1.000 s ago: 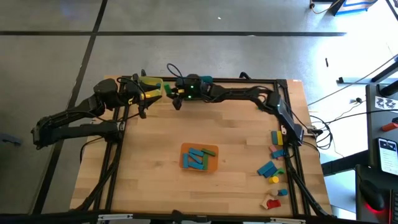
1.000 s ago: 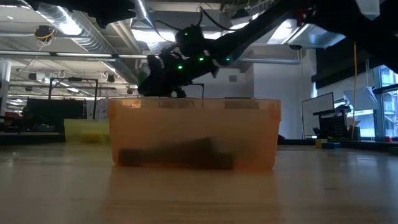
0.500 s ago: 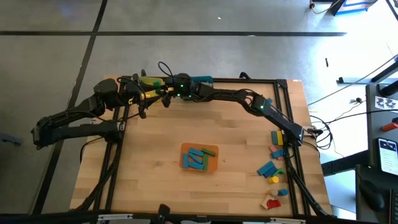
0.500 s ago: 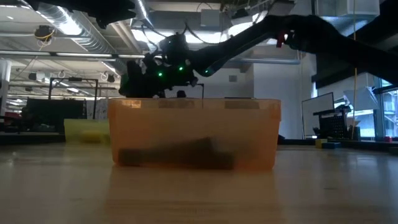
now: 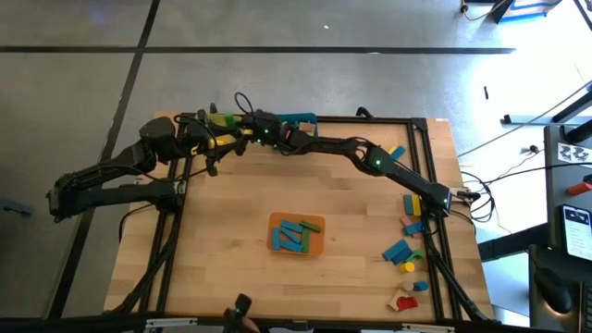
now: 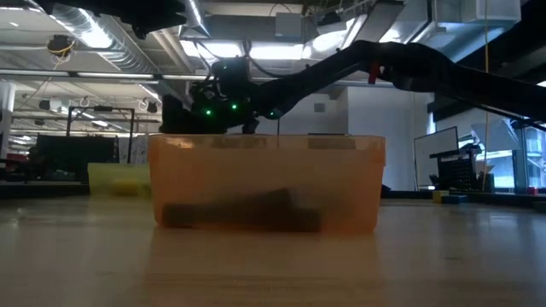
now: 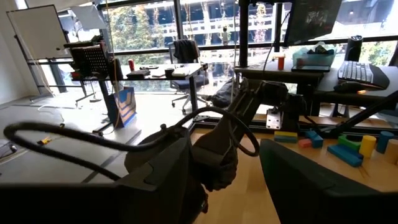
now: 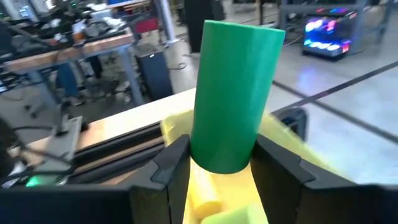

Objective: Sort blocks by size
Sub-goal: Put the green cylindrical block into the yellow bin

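Note:
My right gripper [image 5: 243,131] reaches across the far side of the table and is shut on a green cylinder block [image 8: 233,93] over the yellow bin [image 5: 222,121]. In the right wrist view the yellow bin [image 8: 174,127] holds yellow blocks [image 8: 202,193] below the cylinder. My left gripper [image 5: 206,141] is open and empty at the far left, beside the yellow bin. The orange bin [image 5: 296,234] at mid-table holds several blue and green blocks. More loose blocks [image 5: 407,252] lie on the table by its right edge. My right gripper pinches the green cylinder between its two fingers, one on each curved side near one end [image 8: 214,158]. Most of the cylinder sticks out past the fingertips [image 8: 177,152]. The arm comes from the table's right. The cylinder is lifted clear above the yellow bin.
A teal bin [image 5: 298,118] stands at the far edge, right of the yellow bin. The orange bin [image 6: 266,183] fills the middle of the low view, with the yellow bin [image 6: 119,179] behind it. A dark frame rail [image 5: 370,119] runs round the table.
My right gripper has gone along the far edge toward the table's left, from just right of the yellow bin to over it. It has kept the green cylinder in its fingers. The right arm has stretched out further.

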{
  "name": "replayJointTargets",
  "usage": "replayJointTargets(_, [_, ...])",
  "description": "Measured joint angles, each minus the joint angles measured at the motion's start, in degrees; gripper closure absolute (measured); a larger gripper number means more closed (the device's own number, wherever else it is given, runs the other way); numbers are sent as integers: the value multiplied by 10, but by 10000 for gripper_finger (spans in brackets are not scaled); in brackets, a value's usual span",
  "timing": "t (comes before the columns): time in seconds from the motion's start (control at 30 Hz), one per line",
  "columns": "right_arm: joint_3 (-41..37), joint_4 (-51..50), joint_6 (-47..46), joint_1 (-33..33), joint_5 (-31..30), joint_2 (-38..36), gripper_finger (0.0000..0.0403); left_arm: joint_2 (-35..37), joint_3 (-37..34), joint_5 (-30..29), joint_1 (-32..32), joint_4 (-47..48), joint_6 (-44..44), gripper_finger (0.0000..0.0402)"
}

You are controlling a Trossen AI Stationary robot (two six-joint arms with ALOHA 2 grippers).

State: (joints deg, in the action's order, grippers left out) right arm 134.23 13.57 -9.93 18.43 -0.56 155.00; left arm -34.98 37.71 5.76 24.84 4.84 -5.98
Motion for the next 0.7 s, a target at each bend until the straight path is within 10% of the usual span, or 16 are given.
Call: replayJointTargets(0.7, [0, 34, -1, 17, 16, 19, 249, 0, 0, 0, 0, -4, 0, 219])
